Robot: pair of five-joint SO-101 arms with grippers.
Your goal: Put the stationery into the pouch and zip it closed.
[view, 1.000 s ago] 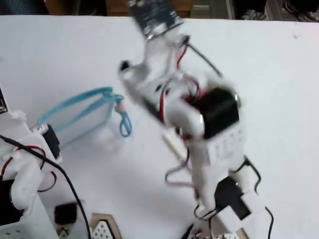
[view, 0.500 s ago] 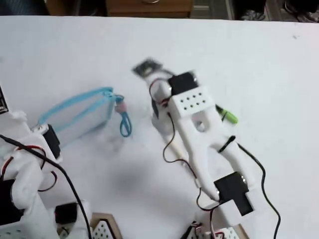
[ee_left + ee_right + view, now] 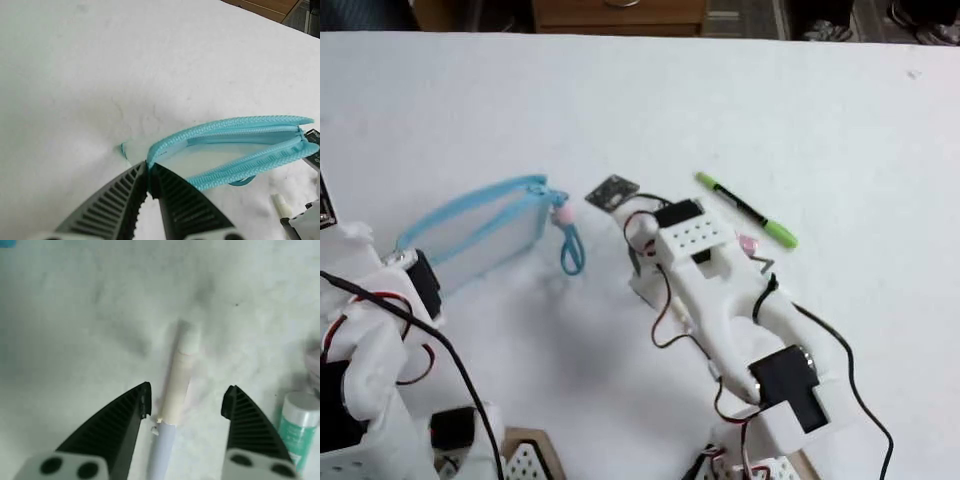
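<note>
The light blue pouch lies open at the table's left, its zip pull trailing to the right. My left gripper is shut on the pouch's closed end, and the mouth gapes away from it. My right arm is lowered over the table's middle. Its gripper stands open, astride a cream and grey pen lying on the table. A green pen lies just beyond the right arm. A green and white tube stands beside one finger.
A small dark flat piece on the right arm's wrist juts toward the pouch's zip pull. A small pink item sits by the arm's far side. The white table stretches bare toward the back and right.
The right arm has swung down from a raised pose and settled low over the table, uncovering the green pen. The left arm and pouch have stayed put.
</note>
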